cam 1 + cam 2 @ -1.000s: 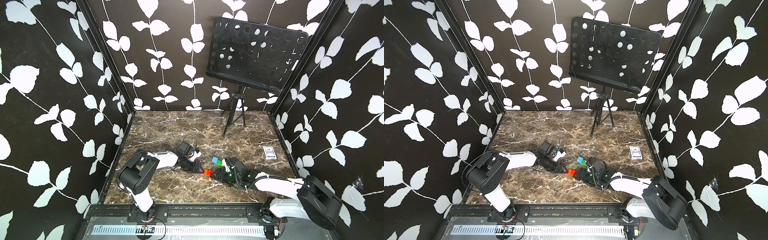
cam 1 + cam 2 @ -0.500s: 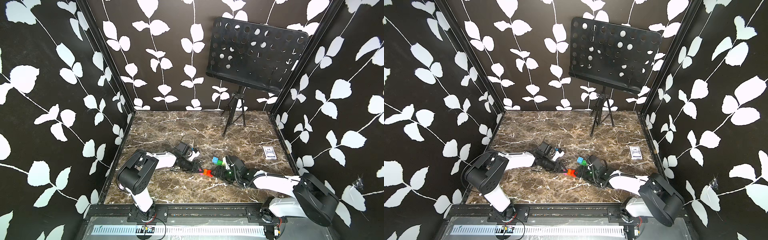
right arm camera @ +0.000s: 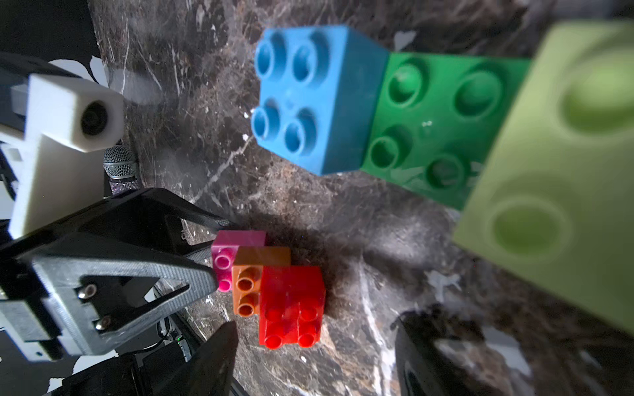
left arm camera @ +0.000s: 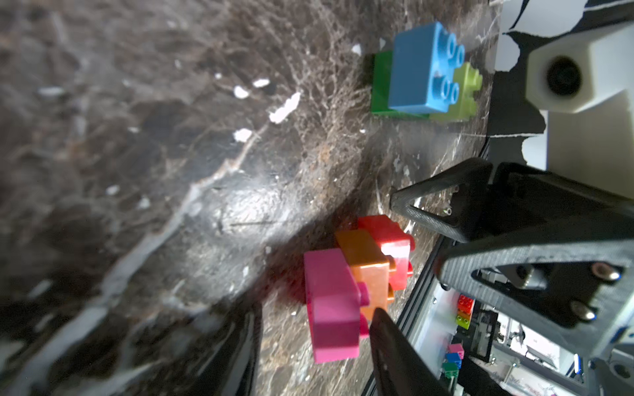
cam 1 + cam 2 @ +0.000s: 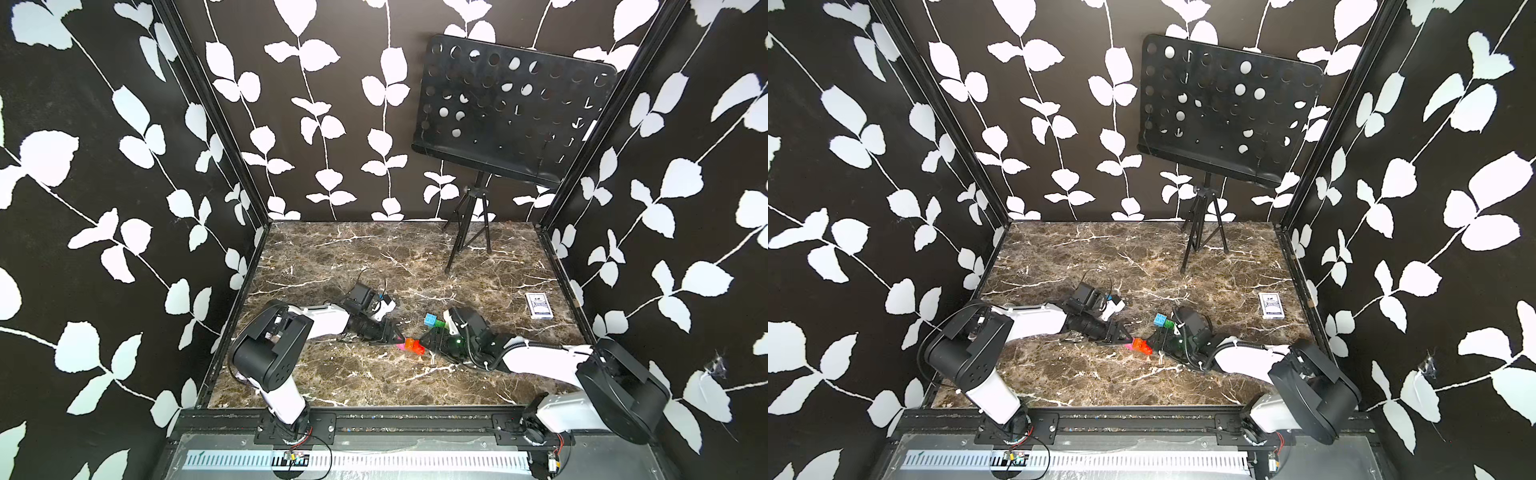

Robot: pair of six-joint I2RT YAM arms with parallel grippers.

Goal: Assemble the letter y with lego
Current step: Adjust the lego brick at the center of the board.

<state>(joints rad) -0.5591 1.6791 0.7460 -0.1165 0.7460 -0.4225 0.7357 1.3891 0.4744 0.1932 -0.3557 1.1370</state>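
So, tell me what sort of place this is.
Probably a staged robot test booth, not a home. A left arm and a right arm are bolted to a front rail, leaf-patterned black walls box in a marble-look tabletop, and a music stand stands at the back.

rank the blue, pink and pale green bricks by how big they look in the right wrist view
1. pale green brick: largest by far, but it is closest to the lens and blurred, so its true size is unsure.
2. blue brick.
3. pink brick: smallest, farther off and partly hidden behind the orange brick.
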